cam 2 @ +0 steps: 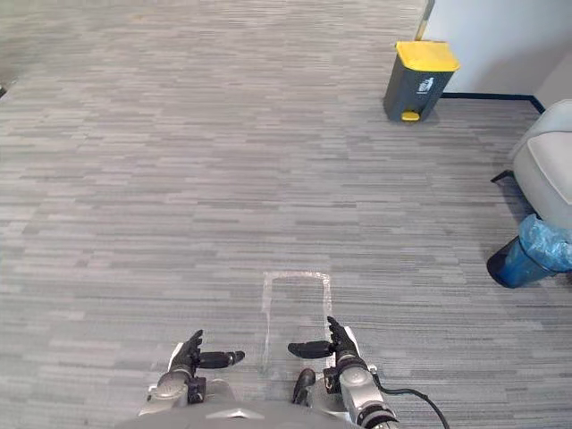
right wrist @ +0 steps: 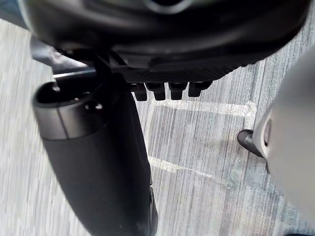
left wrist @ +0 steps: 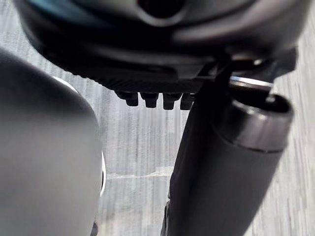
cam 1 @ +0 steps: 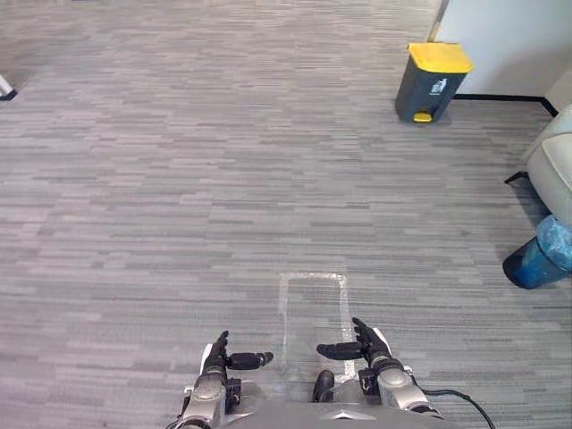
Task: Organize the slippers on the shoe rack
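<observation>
Both hands hang low and hold nothing: left hand (cam 1: 217,357) and right hand (cam 1: 368,344), fingers straight, thumbs pointing inward. They flank a taped rectangle (cam 1: 313,313) on grey carpet (cam 1: 179,179). Slippers and rack aren't where I can spot them, so progress can't be judged. Yellow-lidded bin (cam 1: 433,82) stands far off.

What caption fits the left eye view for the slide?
Both hands, left hand and right hand, open and empty above a taped rectangle on grey carpet; yellow-lidded bin far right.
</observation>
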{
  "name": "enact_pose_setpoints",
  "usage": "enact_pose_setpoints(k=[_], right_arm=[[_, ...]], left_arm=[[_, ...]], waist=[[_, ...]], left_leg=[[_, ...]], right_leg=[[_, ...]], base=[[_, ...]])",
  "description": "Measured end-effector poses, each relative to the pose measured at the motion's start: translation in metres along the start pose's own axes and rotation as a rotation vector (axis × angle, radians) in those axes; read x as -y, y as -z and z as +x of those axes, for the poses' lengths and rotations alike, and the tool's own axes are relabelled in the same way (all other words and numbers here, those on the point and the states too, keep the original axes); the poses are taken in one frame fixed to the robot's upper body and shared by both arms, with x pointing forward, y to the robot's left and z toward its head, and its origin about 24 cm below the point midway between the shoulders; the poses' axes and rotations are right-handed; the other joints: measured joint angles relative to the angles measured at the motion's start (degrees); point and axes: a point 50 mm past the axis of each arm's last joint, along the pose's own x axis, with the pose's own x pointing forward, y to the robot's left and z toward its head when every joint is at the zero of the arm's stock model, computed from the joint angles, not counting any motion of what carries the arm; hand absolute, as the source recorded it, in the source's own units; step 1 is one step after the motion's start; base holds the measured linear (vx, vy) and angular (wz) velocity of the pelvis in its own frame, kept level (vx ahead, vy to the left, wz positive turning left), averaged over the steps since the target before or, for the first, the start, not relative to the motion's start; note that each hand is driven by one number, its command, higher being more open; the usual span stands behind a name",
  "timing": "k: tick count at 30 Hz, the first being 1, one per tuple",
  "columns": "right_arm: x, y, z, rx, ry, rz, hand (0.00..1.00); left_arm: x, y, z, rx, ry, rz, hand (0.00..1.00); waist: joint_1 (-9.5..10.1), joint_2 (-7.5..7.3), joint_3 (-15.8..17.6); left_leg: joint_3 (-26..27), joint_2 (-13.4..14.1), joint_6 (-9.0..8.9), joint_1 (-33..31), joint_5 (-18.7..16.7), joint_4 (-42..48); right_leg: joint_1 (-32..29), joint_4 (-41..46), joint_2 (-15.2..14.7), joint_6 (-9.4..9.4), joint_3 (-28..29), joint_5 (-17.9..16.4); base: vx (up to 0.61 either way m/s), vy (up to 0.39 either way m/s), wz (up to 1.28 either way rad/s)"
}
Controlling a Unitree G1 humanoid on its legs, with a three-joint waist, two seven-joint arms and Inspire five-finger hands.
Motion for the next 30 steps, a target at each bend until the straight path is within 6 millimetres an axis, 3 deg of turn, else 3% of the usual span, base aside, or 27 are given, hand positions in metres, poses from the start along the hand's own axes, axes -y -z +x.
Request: enact_pose_setpoints(k=[1, 3, 4, 6, 8, 12, 14, 15, 16, 18, 20, 21, 22, 24, 27, 29, 30], right_arm=[[0.000, 0.000, 0.000, -0.002, 0.001, 0.006, 1.00], [0.002, 0.004, -0.001, -0.016, 0.014, 0.025, 1.00], [0.003, 0.005, -0.001, -0.019, 0.018, 0.024, 1.00], [0.006, 0.007, -0.001, -0.026, 0.026, 0.023, 1.00], [-0.001, 0.007, -0.001, -0.028, 0.016, 0.040, 1.00], [-0.009, 0.010, -0.002, -0.046, -0.008, 0.047, 1.00], [-0.009, 0.005, -0.001, -0.036, -0.009, 0.044, 1.00], [-0.010, 0.003, 0.000, -0.029, -0.012, 0.038, 1.00], [-0.011, 0.000, 0.001, -0.019, -0.018, 0.028, 1.00], [-0.014, -0.002, 0.001, -0.013, -0.030, 0.001, 1.00], [-0.016, -0.005, 0.002, -0.001, -0.037, -0.015, 1.00], [-0.014, -0.006, 0.002, -0.002, -0.034, -0.018, 1.00], [-0.009, -0.005, 0.003, -0.006, -0.022, -0.027, 1.00], [-0.002, -0.009, 0.005, 0.001, -0.008, -0.035, 1.00], [0.006, -0.003, 0.004, -0.019, 0.024, -0.002, 1.00], [0.010, 0.005, 0.002, -0.035, 0.039, -0.004, 1.00], [0.011, 0.008, 0.001, -0.043, 0.044, -0.005, 1.00]], left_arm=[[0.000, -0.001, 0.000, 0.003, 0.001, 0.000, 1.00], [-0.001, -0.004, 0.001, 0.015, -0.001, 0.000, 1.00], [0.000, -0.005, 0.001, 0.018, -0.001, -0.005, 1.00], [0.003, -0.003, 0.000, 0.013, 0.001, -0.010, 1.00], [-0.001, -0.001, 0.000, 0.004, -0.011, -0.015, 1.00], [-0.005, 0.001, 0.001, -0.011, -0.016, -0.012, 1.00], [-0.004, 0.003, 0.001, -0.023, -0.015, -0.011, 1.00], [-0.004, 0.005, 0.000, -0.029, -0.012, -0.007, 1.00], [-0.006, 0.007, 0.000, -0.034, -0.014, 0.005, 1.00], [-0.009, 0.009, 0.000, -0.040, -0.022, 0.018, 1.00], [-0.012, 0.008, 0.001, -0.041, -0.027, 0.020, 1.00], [-0.012, 0.008, 0.001, -0.044, -0.026, 0.020, 1.00], [-0.008, 0.007, 0.002, -0.046, -0.017, 0.020, 1.00], [0.000, 0.008, 0.001, -0.049, 0.018, 0.015, 1.00], [0.006, 0.008, 0.000, -0.049, 0.046, 0.028, 1.00], [0.005, 0.006, 0.001, -0.042, 0.050, 0.025, 1.00], [0.005, 0.003, 0.001, -0.033, 0.048, 0.021, 1.00]], waist=[[0.02, -0.05, 0.2], [0.66, -0.71, 0.7], [0.74, -0.97, 1.0], [1.20, 0.39, 0.4], [1.05, -1.25, -0.1], [1.29, -1.85, -0.4], [1.30, -1.23, 0.0], [1.28, -1.04, 0.1], [1.16, -0.95, 0.2], [0.89, -1.58, 0.0], [0.91, -2.38, 0.1], [0.93, -2.72, -0.1], [0.64, -1.27, 0.4], [-0.24, 0.30, 1.0], [-0.57, 0.37, 1.0], [-0.37, 0.22, 0.9], [0.05, 0.16, 0.8]], left_leg=[[-1.6, -1.1, 0.10, -0.3, 0.0, -3.1], [-10.9, -6.2, 0.46, -2.1, 1.7, -13.6], [-13.1, -7.1, 0.41, -2.3, 3.6, -15.7], [-14.1, -7.7, 0.76, -0.2, 11.5, -17.7], [-9.9, -8.4, 3.00, 1.0, 9.4, -16.2], [-1.3, -9.0, 5.85, 4.8, 5.2, -14.9], [3.0, -9.0, 6.24, 9.3, 5.0, -18.3], [5.3, -9.1, 6.58, 11.8, 5.2, -20.1], [7.2, -9.4, 6.82, 14.3, 5.1, -21.9], [9.1, -9.8, 6.84, 16.3, 5.1, -23.8], [11.9, -10.3, 6.75, 17.3, 5.1, -25.3], [12.4, -10.6, 6.53, 17.3, 5.0, -25.5], [12.3, -9.8, 6.33, 17.4, 5.0, -25.8], [12.0, -8.6, 6.18, 17.4, 5.0, -25.8], [9.4, -6.5, 5.12, 17.9, 4.7, -23.4], [8.6, -3.1, 2.80, 14.8, 3.3, -13.0], [7.7, -1.0, 2.83, 11.2, 3.4, -4.0]], right_leg=[[0.5, -0.1, -0.2, 0.19, 1.0, -0.1], [1.8, 0.5, -1.5, 1.84, 6.4, -1.4], [1.9, 1.2, -1.8, 2.59, 8.3, -2.0], [2.1, 2.9, -1.9, 5.09, 12.8, -3.1], [2.1, 2.7, -2.9, 6.27, 16.5, -3.4], [1.3, 4.4, -4.6, 8.43, 23.0, -3.9], [-2.4, 13.2, -5.3, 9.39, 21.4, -4.5], [-4.8, 19.2, -6.4, 9.78, 17.6, -5.1], [-6.9, 25.0, -8.9, 8.79, 10.0, -6.0], [-8.3, 27.9, -11.7, 6.82, 0.8, -7.0], [-10.3, 21.0, -12.8, 5.74, -7.9, -5.1], [-10.2, 19.2, -12.4, 3.20, -9.4, -5.2], [-9.6, 17.5, -10.7, 2.27, -9.0, -4.4], [-9.3, 15.0, -7.9, 1.54, -7.4, -3.9], [-5.8, 10.8, -5.1, 1.35, -7.6, -3.7], [-2.2, 5.6, -2.4, 1.34, -7.5, -2.5], [-0.4, 2.8, -0.9, 1.19, -6.5, -2.0]], base=[[0.18, 0.137, -1.18], [0.23, 0.205, -1.15], [0.23, 0.232, -1.18], [0.31, 0.312, -1.11], [0.32, 0.304, -1.01], [0.19, 0.214, -1.05], [0.13, 0.181, -1.02], [0.12, 0.142, -1.03], [0.10, 0.109, -0.81], [0.09, 0.024, -0.56], [0.18, -0.065, -0.67], [0.14, -0.066, -0.69], [0.14, -0.070, -0.59], [0.14, -0.087, -0.54], [0.10, -0.116, -0.13], [0.09, -0.103, -0.08], [0.13, -0.100, -0.27]])
